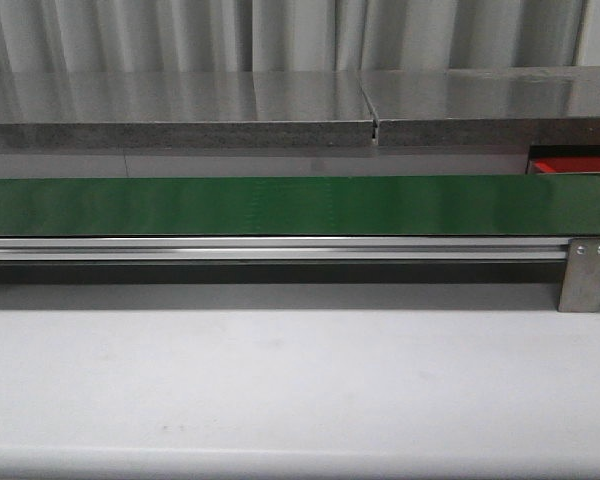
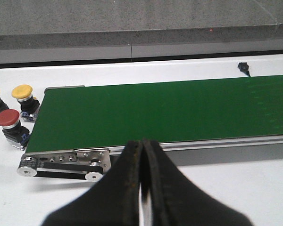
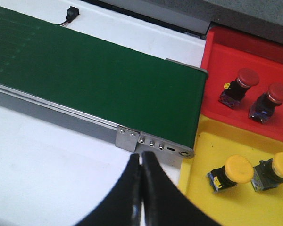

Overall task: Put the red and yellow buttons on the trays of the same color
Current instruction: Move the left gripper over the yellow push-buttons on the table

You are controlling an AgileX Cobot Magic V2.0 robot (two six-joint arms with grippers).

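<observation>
Left gripper [image 2: 142,188], fingers pressing together on nothing, is sitting nearest the unsorted buttons: red button [image 2: 9,118] lying beyond-left, off the belt [image 2: 170,110] end.

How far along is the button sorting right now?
Done: two red-capped buttons lie in the red tray, two yellow-capped ones in the yellow tray. In hand: nothing; both grippers shut, empty. Left: one red and two yellow buttons beside the green belt.
</observation>
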